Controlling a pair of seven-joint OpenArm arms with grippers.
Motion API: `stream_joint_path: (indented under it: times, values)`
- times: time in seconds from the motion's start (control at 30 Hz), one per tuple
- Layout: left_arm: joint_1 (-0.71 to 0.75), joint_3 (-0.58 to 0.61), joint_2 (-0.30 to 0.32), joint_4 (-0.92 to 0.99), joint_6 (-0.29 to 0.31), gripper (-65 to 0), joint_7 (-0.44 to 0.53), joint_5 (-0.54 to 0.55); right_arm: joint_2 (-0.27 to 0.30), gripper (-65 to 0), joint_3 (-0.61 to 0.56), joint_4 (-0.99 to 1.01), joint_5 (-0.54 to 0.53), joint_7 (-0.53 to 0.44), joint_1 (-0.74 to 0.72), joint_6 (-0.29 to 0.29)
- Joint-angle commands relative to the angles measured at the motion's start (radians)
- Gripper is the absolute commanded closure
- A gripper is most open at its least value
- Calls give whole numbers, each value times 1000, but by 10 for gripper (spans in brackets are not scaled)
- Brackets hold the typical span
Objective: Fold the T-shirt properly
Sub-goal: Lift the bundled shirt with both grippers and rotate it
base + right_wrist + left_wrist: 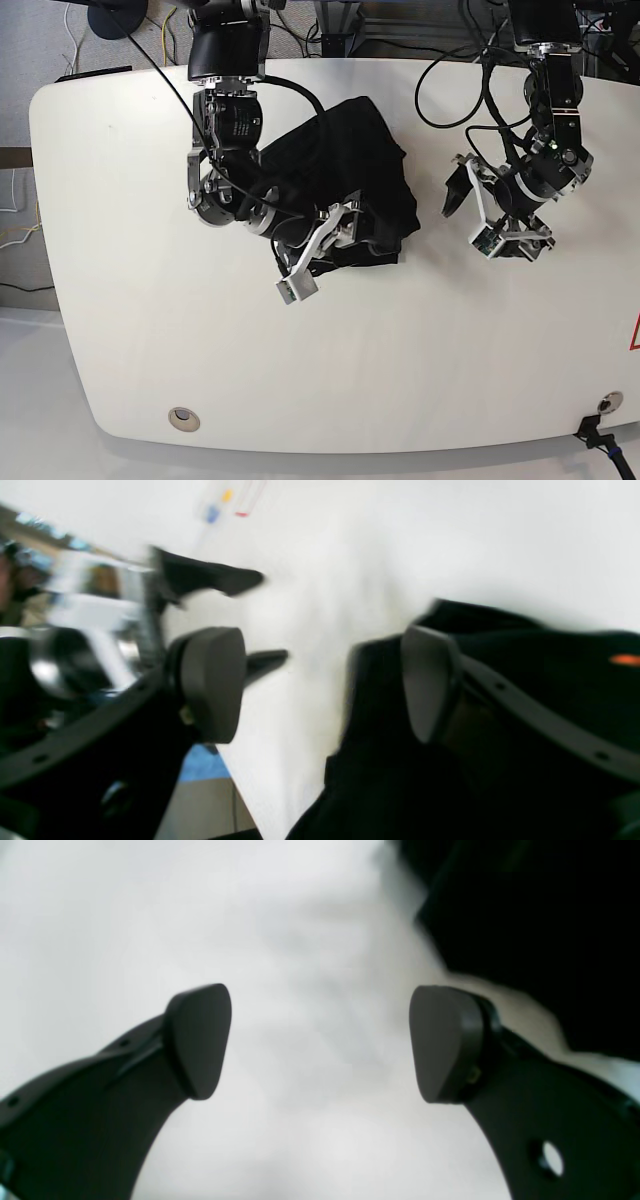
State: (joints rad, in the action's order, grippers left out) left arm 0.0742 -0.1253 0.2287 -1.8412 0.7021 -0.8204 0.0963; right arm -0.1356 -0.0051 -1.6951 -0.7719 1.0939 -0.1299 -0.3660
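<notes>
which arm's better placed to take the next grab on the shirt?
Right, probably. The right gripper hangs open directly over the bundled T-shirt, at its near edge. The left gripper, also open, sits over bare table, off to the shirt's side.

no legible text, labels or numbers anywhere

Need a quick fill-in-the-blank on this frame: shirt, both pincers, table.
1. The T-shirt is ____ in colour.
2. The left pincer is ____, with nothing between its fingers.
3. The right pincer is open at the shirt's ____.
4. The table is ____.

Missing: black; open; edge; white
</notes>
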Motion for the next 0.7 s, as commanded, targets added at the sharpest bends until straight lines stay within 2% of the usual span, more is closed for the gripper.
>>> stream_joint_path:
  times: [0.0, 0.07, 0.2, 0.33, 0.4, 0.57, 0.67]
  values:
    - [-29, -15, 22, -59, -4, -514, 20, 10, -9, -465, 21, -18, -21, -19, -27, -6]
    - [-30, -9, 16, -81, -4, -514, -7, 15, -6, -465, 46, -18, -18, -19, -34, -6]
    - [-20, 59, -55, -81, -4, -514, -18, 89, 41, -465, 92, 28, -18, -19, -83, -6]
    - [52, 148, -124, -84, -4, -514, -18, 104, 81, -458, 156, 89, -18, -21, -116, -8]
    - [88, 192, -145, -82, -4, -514, -18, 104, 89, -388, 179, 117, -22, -21, -129, -8]
    - [117, 263, -159, -78, -4, -514, -18, 102, 86, -108, 189, 169, -19, -21, -130, -9]
    - [109, 264, -157, -38, -4, -514, -15, 101, 84, -10, 184, 229, -18, -53, -126, -9]
